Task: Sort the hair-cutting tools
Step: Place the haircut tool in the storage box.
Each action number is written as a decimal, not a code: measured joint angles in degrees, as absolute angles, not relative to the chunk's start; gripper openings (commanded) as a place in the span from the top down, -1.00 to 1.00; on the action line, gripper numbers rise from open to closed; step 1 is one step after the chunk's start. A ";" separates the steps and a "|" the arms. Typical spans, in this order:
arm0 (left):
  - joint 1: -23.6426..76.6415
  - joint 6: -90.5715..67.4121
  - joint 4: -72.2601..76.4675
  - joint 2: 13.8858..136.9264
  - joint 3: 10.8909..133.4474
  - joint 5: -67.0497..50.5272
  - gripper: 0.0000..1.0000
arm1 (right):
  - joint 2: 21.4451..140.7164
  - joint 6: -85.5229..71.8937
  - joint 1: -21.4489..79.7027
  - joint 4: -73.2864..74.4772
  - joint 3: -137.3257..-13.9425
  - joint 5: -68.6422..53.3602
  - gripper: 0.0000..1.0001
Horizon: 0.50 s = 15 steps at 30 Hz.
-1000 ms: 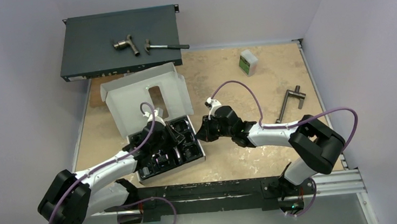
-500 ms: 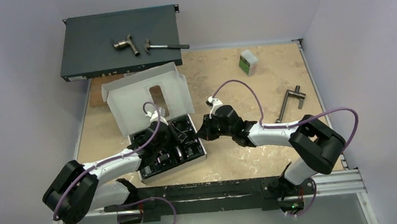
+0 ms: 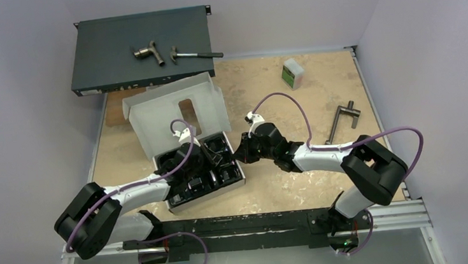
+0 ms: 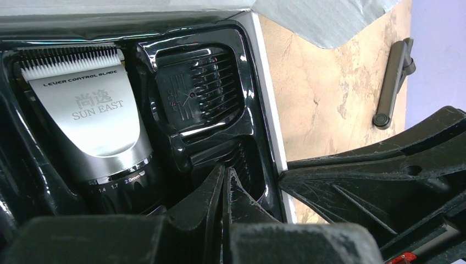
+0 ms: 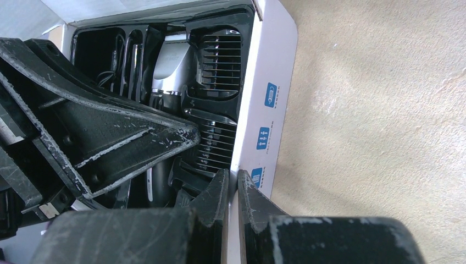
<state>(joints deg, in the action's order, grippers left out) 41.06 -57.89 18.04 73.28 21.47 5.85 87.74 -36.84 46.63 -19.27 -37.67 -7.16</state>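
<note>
Overhead view: white cardboard box (image 3: pixel 157 119), lid standing open, sits centre-left of the frame. Inside it is a glossy black moulded plastic tray (image 4: pixel 248 99). Both arms converge on it.

Task things, left wrist view:
- Slim black-and-silver hair clipper (image 4: pixel 93 118), upper left of the frame, lies in its long slot with the toothed blade toward the top edge.
- Thumb-sized black ribbed comb attachment (image 4: pixel 199 93) lies in the next compartment to the right. A second ribbed comb (image 5: pixel 211 146) sits below it, mid-frame in the right wrist view.
- Other tray compartments are too dark to read.

Left gripper (image 4: pixel 225 175): fingers pressed together with nothing between them. The tips are low over the tray at the lower comb's recess, bottom centre of the frame. Contact cannot be confirmed.

Right gripper (image 5: pixel 233 179): all but closed, one finger inside and one outside the box's right-hand wall. It appears to pinch that wall.

Judged step: late in the sort. The pieces in view are already in the tray, the right arm braces the box, and the left arm's closed tip tamps or nudges a comb into place.

Next move calls for:
- A short, light push straight down.
- The right grip kept firm so the box does not slide.
- Then a check for loose pieces and a clear lift-out.
</note>
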 measured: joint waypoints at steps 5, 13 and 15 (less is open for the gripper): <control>41.39 -57.87 17.28 73.10 21.47 6.42 1.00 | 87.74 -37.08 46.63 -19.31 -37.65 -7.11 1.00; 41.43 -57.63 17.91 73.58 21.21 6.15 1.00 | 87.74 -37.34 46.63 -19.53 -37.54 -7.09 1.00; 41.52 -57.43 18.70 74.46 21.26 6.04 1.00 | 87.74 -37.32 46.63 -19.53 -37.54 -7.05 1.00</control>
